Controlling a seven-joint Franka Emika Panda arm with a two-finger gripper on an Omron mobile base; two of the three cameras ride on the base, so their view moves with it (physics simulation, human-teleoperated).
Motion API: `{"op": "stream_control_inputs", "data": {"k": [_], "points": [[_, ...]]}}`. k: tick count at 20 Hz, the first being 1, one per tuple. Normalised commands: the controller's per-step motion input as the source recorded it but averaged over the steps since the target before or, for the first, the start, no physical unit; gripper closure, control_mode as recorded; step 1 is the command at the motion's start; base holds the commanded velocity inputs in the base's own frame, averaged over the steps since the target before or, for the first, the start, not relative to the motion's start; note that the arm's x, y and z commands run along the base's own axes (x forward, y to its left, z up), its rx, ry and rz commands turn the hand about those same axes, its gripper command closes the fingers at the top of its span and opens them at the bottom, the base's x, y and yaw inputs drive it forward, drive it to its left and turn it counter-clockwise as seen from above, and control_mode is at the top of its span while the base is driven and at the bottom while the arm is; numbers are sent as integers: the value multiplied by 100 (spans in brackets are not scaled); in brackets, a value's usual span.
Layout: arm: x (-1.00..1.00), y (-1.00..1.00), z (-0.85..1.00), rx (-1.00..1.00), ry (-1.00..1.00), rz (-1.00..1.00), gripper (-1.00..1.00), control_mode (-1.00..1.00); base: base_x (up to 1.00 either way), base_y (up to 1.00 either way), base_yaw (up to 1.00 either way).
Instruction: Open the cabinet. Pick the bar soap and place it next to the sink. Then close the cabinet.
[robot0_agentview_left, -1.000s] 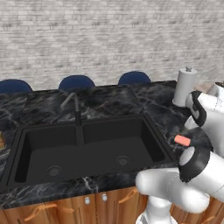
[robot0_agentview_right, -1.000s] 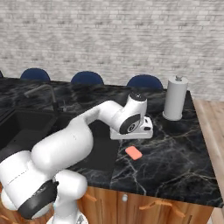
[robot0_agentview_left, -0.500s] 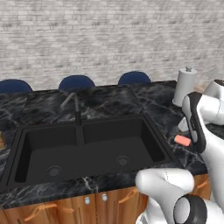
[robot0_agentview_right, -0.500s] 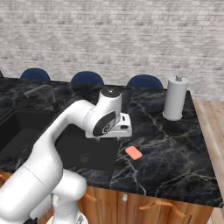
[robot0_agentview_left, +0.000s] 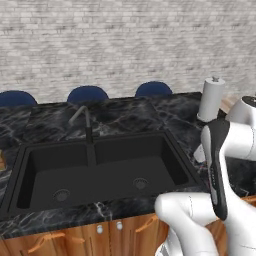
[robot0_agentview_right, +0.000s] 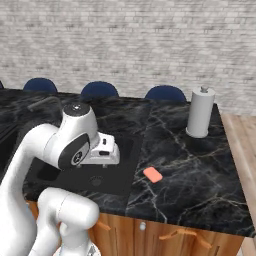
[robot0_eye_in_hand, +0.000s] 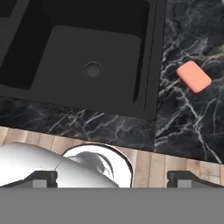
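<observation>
Soap (robot0_agentview_right: 153, 174) lies flat on my worktop (robot0_agentview_right: 200, 165) just beside the sink (robot0_agentview_right: 122, 170); paper towel roll (robot0_agentview_right: 200, 112) at its one o'clock. End effector (robot0_eye_in_hand: 112, 177) spread, empty, well apart.

Sink (robot0_agentview_left: 100, 170): matt black basin, smooth, with a ribbed metal-looking drain (robot0_eye_in_hand: 92, 69); surrounding counter (robot0_agentview_right: 200, 165) is polished black marble with white veining. Bar soap (robot0_agentview_right: 153, 174): salmon-pink, smooth, matt. Far wall (robot0_agentview_left: 125, 40) is rough pale brick; paper towel roll (robot0_agentview_right: 200, 112) looks white and papery; drawer fronts (robot0_agentview_right: 165, 235) below are warm wood.
</observation>
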Motion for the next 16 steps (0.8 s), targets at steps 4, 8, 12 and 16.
{"op": "stream_control_inputs", "data": {"k": [4,8,12,16], "points": [[-58,52,51,0,0,-28,-100,-100,0,0,0],[-40,43,76,0,0,-29,-100,-100,0,0,0],[-15,1,43,1,-1,-17,-100,-100,0,0,0],[0,-1,0,0,0,0,-100,-100,0,0,0]]}}
